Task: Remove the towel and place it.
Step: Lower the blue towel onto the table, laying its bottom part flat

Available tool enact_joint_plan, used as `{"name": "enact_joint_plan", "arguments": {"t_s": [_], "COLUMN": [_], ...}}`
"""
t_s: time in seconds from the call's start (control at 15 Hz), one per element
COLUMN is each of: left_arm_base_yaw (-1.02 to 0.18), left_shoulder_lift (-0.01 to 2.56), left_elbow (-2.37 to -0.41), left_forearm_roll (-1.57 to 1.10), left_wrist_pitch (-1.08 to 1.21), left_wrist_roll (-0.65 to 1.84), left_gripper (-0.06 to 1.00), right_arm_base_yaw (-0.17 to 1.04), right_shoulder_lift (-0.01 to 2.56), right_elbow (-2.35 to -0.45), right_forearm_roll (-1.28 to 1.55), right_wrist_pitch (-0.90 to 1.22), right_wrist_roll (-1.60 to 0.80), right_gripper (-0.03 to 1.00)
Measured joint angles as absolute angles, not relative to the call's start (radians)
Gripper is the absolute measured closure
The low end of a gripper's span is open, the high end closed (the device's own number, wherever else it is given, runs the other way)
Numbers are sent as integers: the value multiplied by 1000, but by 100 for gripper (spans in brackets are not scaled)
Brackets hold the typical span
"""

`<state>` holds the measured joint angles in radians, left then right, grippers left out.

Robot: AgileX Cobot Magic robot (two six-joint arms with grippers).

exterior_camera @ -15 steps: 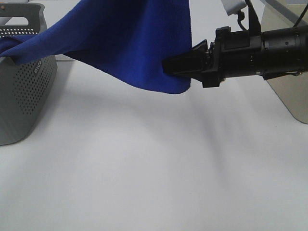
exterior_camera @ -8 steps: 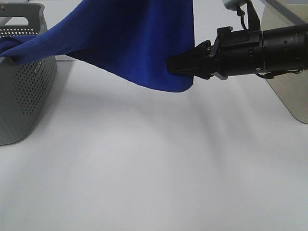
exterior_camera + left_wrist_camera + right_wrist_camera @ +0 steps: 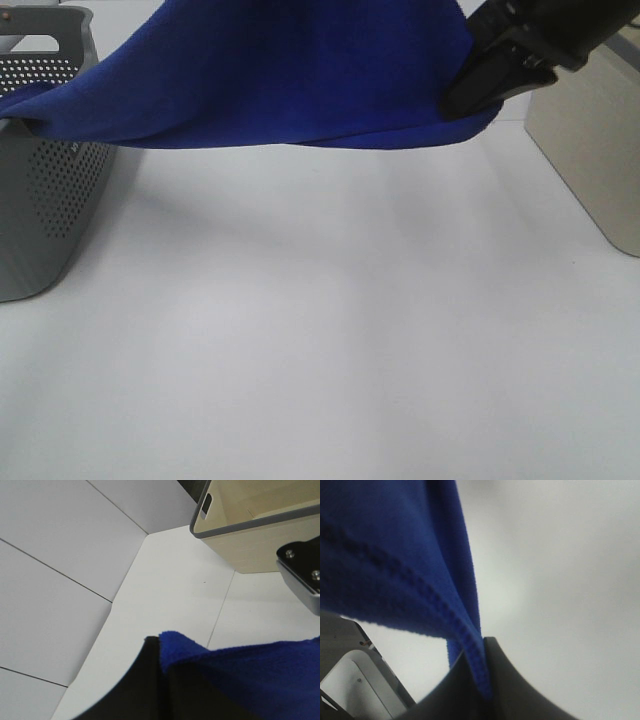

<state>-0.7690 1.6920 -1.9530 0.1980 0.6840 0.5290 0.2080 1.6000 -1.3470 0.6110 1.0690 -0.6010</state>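
While the towel (image 3: 290, 80) hangs stretched above the table (image 3: 320, 350), both arms grip it.
Right fingers (image 3: 482, 80) are clenched on its right-hand edge, up near the beige box (image 3: 590, 140); the right wrist view shows the hem pinched between them. Left fingers (image 3: 142, 685) are clamped on another blue edge, seen only in the left wrist view. Towel's left end drapes over the rim of the grey basket (image 3: 40, 200); its middle sags clear of the table.

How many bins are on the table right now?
2: a grey perforated basket at the left edge, the towel draped over its rim, and a beige bin at the right edge. Others may sit out of frame.
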Motion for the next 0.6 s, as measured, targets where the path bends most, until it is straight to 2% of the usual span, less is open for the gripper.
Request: {"name": "enact_joint_plan", "arguments": {"t_s": [0.13,0.27,0.47,0.6], "left_arm_base_yaw": [-768,-768,-767,-720], "left_shoulder_lift": [1692,1692,1693,1699], "left_elbow": [-1953,-1953,-1953,-1953], "left_forearm_roll": [233,295,385,445], "left_wrist_pitch": [684,683,629,508], "left_wrist_roll": [413,287,228,217], "left_gripper": [94,94,94,94], "right_arm_base_yaw": [208,208,208,208], "right_shoulder_lift": [1600,1600,1603,1622], "right_elbow": [-1483,-1592,-1720,-1828], "right_forearm_roll": [463,359,318,312], "right_wrist_pitch": [1173,1209,1216,1217], "right_wrist_roll": [-394,-305,-301,-344], "right_gripper": [95,95,95,95]}}
